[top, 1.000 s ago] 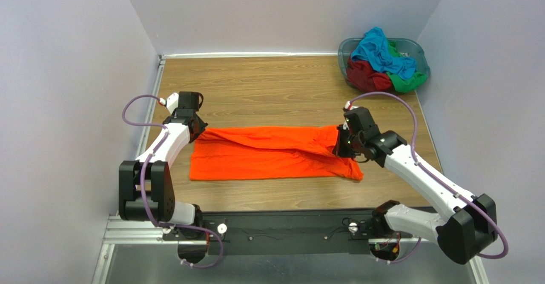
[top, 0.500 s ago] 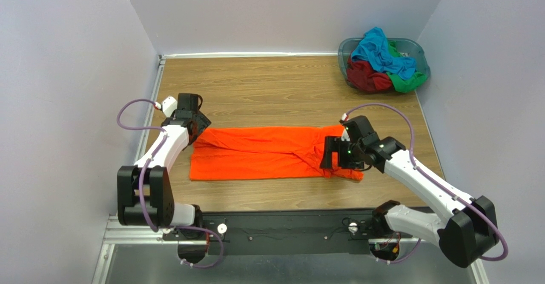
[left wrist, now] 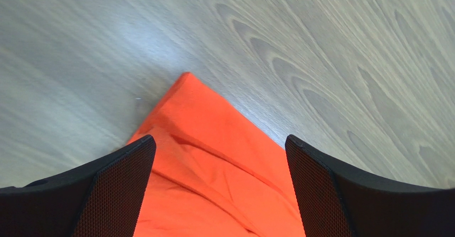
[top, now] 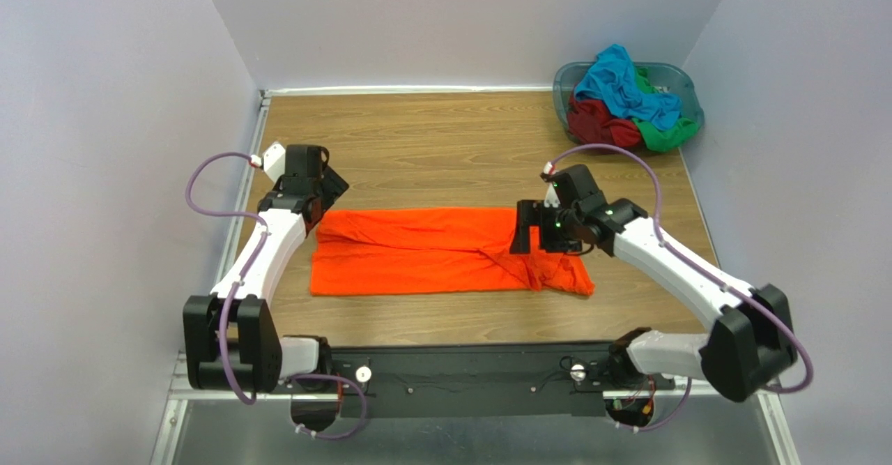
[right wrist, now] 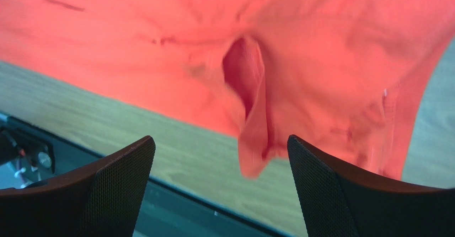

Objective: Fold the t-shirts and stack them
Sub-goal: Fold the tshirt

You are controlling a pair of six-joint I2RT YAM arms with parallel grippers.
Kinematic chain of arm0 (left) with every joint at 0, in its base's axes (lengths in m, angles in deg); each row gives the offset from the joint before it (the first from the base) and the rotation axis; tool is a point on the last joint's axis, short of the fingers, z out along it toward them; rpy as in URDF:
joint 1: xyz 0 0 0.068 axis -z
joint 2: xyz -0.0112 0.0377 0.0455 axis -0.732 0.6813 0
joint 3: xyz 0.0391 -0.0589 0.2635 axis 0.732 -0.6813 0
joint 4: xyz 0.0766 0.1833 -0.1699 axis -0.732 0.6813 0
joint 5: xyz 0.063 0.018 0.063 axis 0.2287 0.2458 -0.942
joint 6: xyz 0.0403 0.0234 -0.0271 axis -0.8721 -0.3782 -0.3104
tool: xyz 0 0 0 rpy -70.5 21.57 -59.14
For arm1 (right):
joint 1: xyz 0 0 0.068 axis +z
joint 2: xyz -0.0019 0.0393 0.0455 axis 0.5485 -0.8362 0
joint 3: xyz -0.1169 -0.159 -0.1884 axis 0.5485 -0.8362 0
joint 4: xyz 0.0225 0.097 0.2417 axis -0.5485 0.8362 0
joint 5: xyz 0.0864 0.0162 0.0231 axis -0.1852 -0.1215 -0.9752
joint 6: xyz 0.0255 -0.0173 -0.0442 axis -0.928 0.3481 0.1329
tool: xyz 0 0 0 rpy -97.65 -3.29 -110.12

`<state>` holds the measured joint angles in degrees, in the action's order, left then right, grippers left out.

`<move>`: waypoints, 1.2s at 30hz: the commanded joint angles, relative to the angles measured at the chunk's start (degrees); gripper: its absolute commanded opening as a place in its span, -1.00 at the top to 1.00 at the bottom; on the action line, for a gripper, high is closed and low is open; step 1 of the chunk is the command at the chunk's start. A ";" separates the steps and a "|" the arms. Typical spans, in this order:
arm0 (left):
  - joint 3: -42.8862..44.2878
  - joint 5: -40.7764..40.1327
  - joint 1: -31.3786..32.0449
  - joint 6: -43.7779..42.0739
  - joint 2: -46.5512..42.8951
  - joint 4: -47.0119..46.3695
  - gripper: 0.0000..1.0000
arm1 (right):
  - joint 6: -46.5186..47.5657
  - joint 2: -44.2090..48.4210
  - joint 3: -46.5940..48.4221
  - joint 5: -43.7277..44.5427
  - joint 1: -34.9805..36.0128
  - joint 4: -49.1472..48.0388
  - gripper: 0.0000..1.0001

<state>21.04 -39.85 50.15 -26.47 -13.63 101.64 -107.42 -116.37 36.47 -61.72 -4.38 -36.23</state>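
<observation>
The orange t-shirt lies folded into a long band across the middle of the table, with its right end bunched. My left gripper hangs open just above the shirt's far left corner and holds nothing. My right gripper hovers open over the rumpled right end, where a loose fold of cloth droops between its fingers without touching them. The turquoise t-shirt, dark red t-shirt and green t-shirt are piled in the basket.
The grey-blue plastic basket stands in the far right corner by the wall. Pale walls close the table on the left, back and right. A black rail with the arm bases runs along the near edge.
Both grippers were shut on the orange t-shirt's ends and have opened and let go. The left one drew back toward the far left. The right one rose and shifted left.
</observation>
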 commanded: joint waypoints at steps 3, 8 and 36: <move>-0.90 5.95 3.85 -2.10 6.56 -6.66 -0.97 | 4.89 -8.07 3.62 3.83 0.38 -6.34 -1.00; -2.92 8.95 3.94 -3.33 11.05 -10.53 -0.97 | 7.70 -14.05 4.41 0.50 0.30 -8.01 -1.00; -5.91 -0.02 0.77 -4.04 12.37 -7.37 -0.97 | 10.69 -12.91 -1.30 -13.13 6.35 -13.11 -1.00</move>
<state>15.53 -37.14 51.31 -30.16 -1.00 93.23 -96.90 -131.69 35.77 -72.51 0.25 -48.01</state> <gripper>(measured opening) 0.983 0.997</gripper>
